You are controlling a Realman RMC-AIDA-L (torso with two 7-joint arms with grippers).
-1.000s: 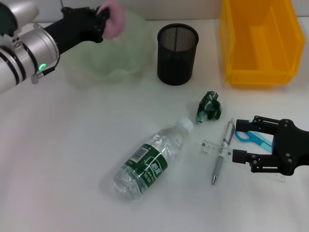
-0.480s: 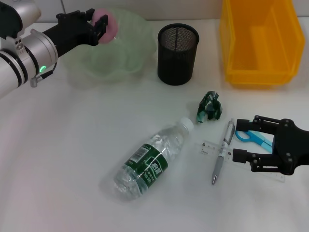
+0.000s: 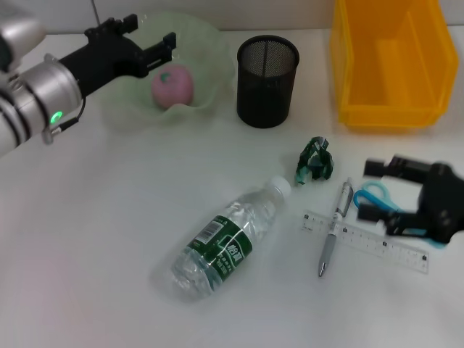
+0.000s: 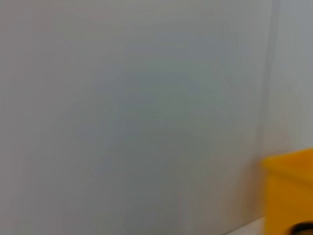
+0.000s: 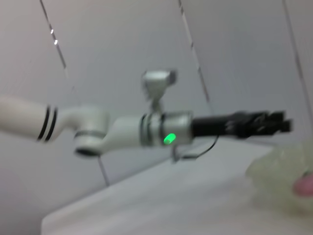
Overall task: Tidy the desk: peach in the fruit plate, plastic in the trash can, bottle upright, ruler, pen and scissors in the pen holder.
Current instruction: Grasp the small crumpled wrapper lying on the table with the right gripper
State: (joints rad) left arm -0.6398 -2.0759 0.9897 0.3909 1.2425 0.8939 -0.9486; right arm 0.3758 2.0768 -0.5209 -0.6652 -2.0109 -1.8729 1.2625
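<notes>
Left gripper (image 3: 141,38) reached over the fruit plate (image 3: 119,109), fingers spread wide, empty; peach (image 3: 172,86) lay in the plate; right gripper (image 3: 377,190) hovered open above scissors (image 3: 377,199) beside ruler (image 3: 366,241) and pen (image 3: 335,227).

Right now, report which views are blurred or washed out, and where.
Head view: mostly sharp, with motion blur on the right pincer above the scissors. Left wrist view: a featureless grey wall, soft throughout, with a blurred edge of the yellow bin. Right wrist view: smeared overall, the left pincer and fruit plate indistinct.
</notes>
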